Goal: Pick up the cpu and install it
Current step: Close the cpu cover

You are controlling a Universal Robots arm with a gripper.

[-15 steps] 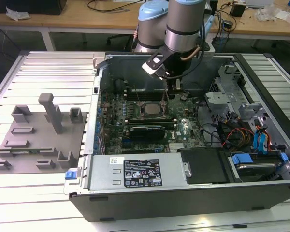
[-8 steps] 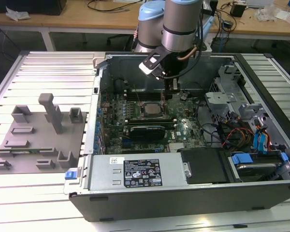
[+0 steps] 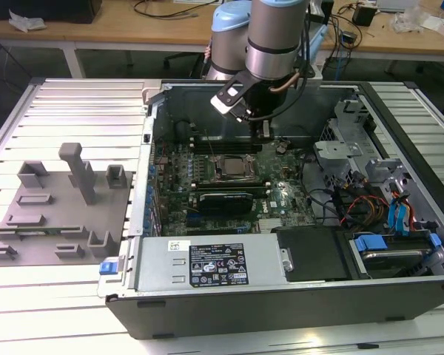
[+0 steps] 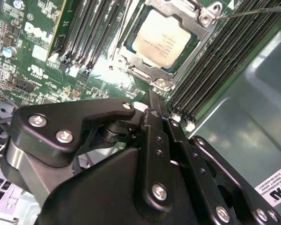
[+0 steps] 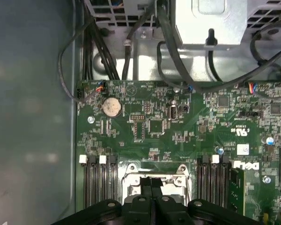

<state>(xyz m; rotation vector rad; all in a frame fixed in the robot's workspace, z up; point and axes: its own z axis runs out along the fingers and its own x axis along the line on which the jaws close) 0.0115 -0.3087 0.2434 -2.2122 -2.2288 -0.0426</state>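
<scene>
Silvery cpu (image 4: 161, 40) looks seated flat in its socket frame (image 4: 136, 71), so with your tool (image 4: 152, 101) pressed together and empty nearby, check corner alignment before trusting the fit.

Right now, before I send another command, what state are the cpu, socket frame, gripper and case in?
cpu: seated flat inside the socket frame, lid up.
socket frame: down around the cpu; cannot tell whether its lever is latched.
gripper: shut, holding nothing, close above the socket frame.
computer case: side open, interior exposed.
</scene>
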